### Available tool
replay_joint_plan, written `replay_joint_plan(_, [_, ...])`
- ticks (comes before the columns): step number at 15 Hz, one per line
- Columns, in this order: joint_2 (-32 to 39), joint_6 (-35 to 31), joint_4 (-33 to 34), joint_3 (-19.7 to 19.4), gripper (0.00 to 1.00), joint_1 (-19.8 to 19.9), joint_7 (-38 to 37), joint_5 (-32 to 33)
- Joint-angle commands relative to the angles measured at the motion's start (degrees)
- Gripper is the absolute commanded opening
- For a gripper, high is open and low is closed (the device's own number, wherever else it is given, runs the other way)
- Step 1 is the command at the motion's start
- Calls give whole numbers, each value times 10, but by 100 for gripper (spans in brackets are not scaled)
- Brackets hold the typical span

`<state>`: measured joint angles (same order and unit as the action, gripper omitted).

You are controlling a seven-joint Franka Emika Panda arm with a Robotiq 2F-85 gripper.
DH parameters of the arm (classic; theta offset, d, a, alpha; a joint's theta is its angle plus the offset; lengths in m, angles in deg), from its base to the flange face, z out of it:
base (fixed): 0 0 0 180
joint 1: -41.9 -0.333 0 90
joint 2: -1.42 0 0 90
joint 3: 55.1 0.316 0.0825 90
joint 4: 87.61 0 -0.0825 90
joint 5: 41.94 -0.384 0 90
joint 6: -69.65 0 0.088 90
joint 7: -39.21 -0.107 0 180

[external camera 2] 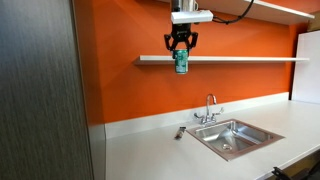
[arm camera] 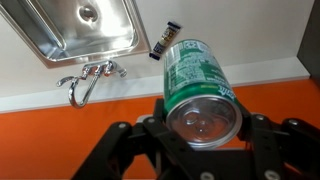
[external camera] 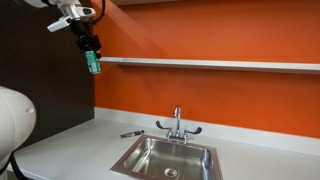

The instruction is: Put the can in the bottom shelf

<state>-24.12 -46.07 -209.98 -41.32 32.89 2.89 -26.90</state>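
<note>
Gripping the can (external camera 2: 181,62) tilted in closed jaws, the gripper (external camera 2: 181,47) hangs high above the back edge of the surface (external camera 2: 140,150), in front of the bottom shelf (external camera 2: 250,59), and likely should raise the base clear of that shelf before easing wallward.

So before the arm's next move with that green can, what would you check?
1. Grip: the gripper is shut on the can, with a finger on either side in the wrist view. Ok.
2. Can upright: it hangs tilted in one exterior view. Not ok.
3. Height: the can's base sits lower than the bottom shelf board. Not ok.
4. Gap between the can and the wall: cannot tell.
5. Landing spot: nothing is seen on the shelf. Ok.
6. Below: the sink and small wrapped snack bar sit well beneath, at the countertop. Ok.
</note>
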Motion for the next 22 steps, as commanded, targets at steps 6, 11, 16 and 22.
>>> replay_joint_plan(6, [54, 63, 143, 25, 38, 39, 26, 34])
replay_joint_plan(11, [97, 83, 216, 19, 38, 40, 39, 48])
replay_joint_plan(16, [137, 93, 272, 13, 38, 39, 43, 64])
replay_joint_plan(22, [182, 104, 336, 7, 38, 33, 51, 79])
